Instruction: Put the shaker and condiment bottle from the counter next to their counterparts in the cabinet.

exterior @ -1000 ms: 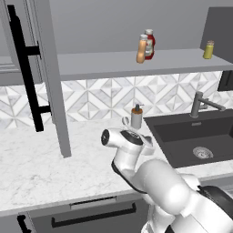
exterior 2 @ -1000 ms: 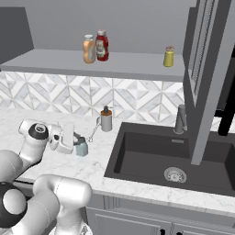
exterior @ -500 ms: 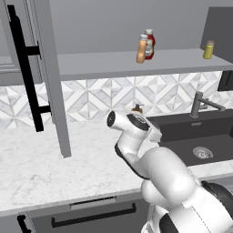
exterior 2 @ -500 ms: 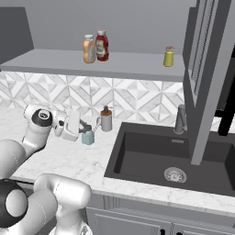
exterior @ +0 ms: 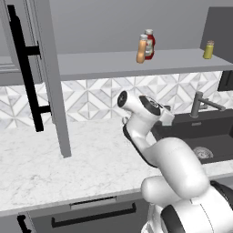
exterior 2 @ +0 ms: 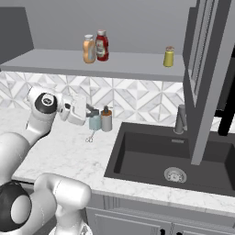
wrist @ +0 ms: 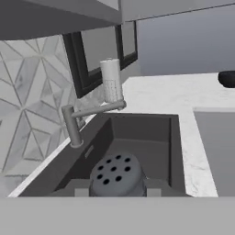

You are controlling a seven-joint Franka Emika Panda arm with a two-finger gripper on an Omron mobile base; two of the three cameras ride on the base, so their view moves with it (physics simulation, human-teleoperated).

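Gripping shaker (exterior 2: 95, 121) between fingers, gripper (exterior 2: 92, 118) holds it lifted above counter (exterior 2: 69, 151), beside grey pump dispenser (exterior 2: 106, 120). Condiment bottle (exterior 2: 89, 49) stands on cabinet (exterior 2: 128, 64) shelf, next to ketchup bottle (exterior 2: 102, 46).

This is a kitchen, plainly rendered rather than real. A white grey-veined marble counter (exterior: 54, 159) runs along the wall, with a dark inset sink (exterior 2: 170, 156) set into its right part and a grey tap (exterior 2: 180, 120) at the far edge. Behind it the wall is tiled in a pale geometric backsplash (exterior: 91, 102). Above hangs a grey wall cabinet (exterior: 54, 77) with an open door and black bar handle (exterior: 25, 68); its shelf holds a red ketchup bottle (exterior 2: 102, 45), an orange squeeze bottle (exterior 2: 89, 49) and a yellow-green shaker (exterior 2: 169, 56). Drawer fronts (exterior: 91, 216) sit below the counter.
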